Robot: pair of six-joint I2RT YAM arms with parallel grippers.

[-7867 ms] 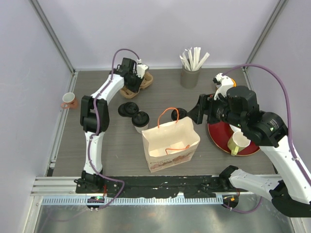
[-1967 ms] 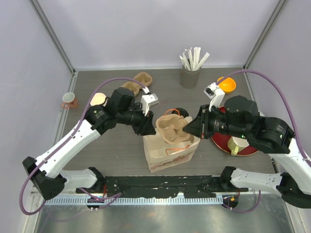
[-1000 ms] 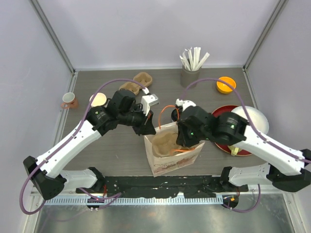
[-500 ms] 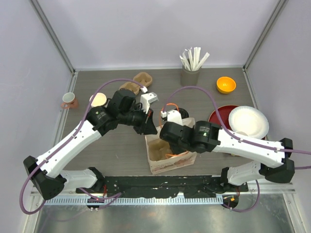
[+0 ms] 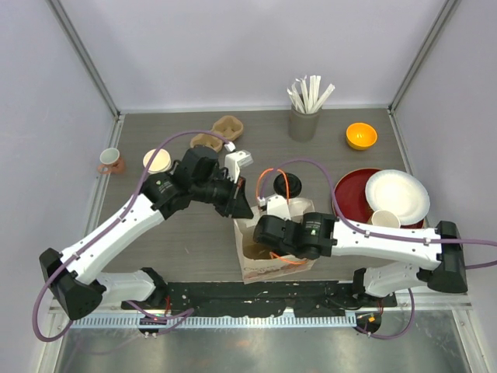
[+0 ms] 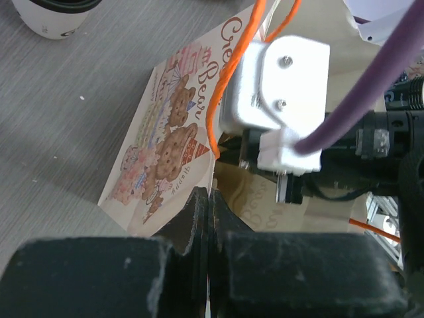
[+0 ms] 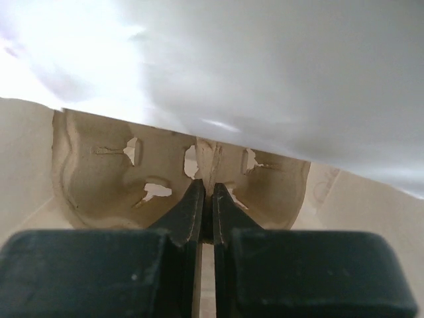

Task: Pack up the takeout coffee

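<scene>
right jaws deeper in bag [image 6: 165,139], clamped on carrier [image 7: 99,165]; left jaws together; takeout coffee [image 6: 53,18] beyond bag

The paper bag [image 6: 162,142] carries red cursive lettering above its teddy-bear print. In the left wrist view the first word begins "Cre" and is cut off by the orange handle [image 6: 228,79]. The word below it reads as "Bear". The white lidded cup [image 6: 50,23] has small dark print that is illegible.
</scene>
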